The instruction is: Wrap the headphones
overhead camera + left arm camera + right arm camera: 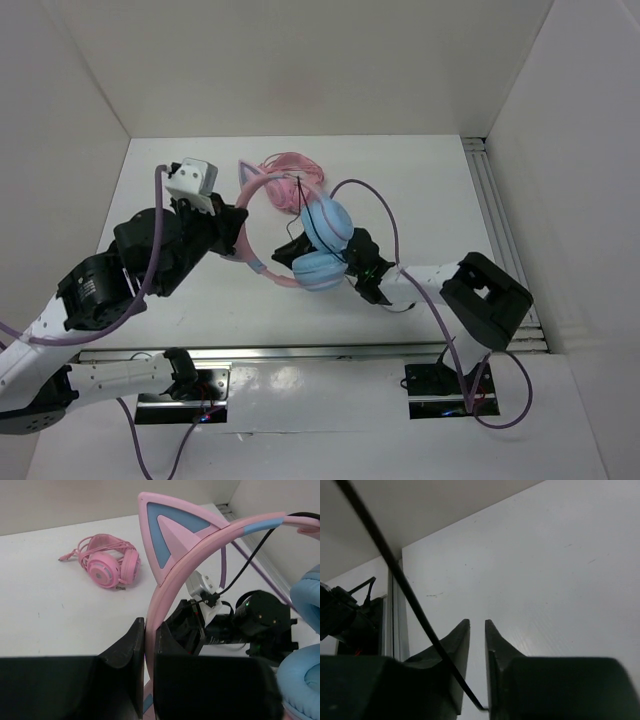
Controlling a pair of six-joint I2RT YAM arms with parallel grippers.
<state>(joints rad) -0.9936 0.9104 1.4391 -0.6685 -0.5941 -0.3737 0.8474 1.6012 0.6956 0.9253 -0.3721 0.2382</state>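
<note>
The headphones have a thin pink cat-ear headband point(250, 245) and two light blue ear cups point(322, 250), and are held up above the table's middle. My left gripper point(238, 228) is shut on the headband's left side; in the left wrist view the pink band point(170, 580) runs up from between the fingers of that gripper point(150, 626), with a cat ear point(172, 535) above it. My right gripper point(292, 250) sits low beside the ear cups. In the right wrist view that gripper point(477, 626) has its jaws nearly together, and the thin black cable point(405, 585) runs taut into them.
All-pink headphones point(292, 178) lie just behind the task headphones and show in the left wrist view point(107, 566). An aluminium rail point(500, 230) runs along the table's right side, another along the front point(300, 350). White walls close in the left, back and right.
</note>
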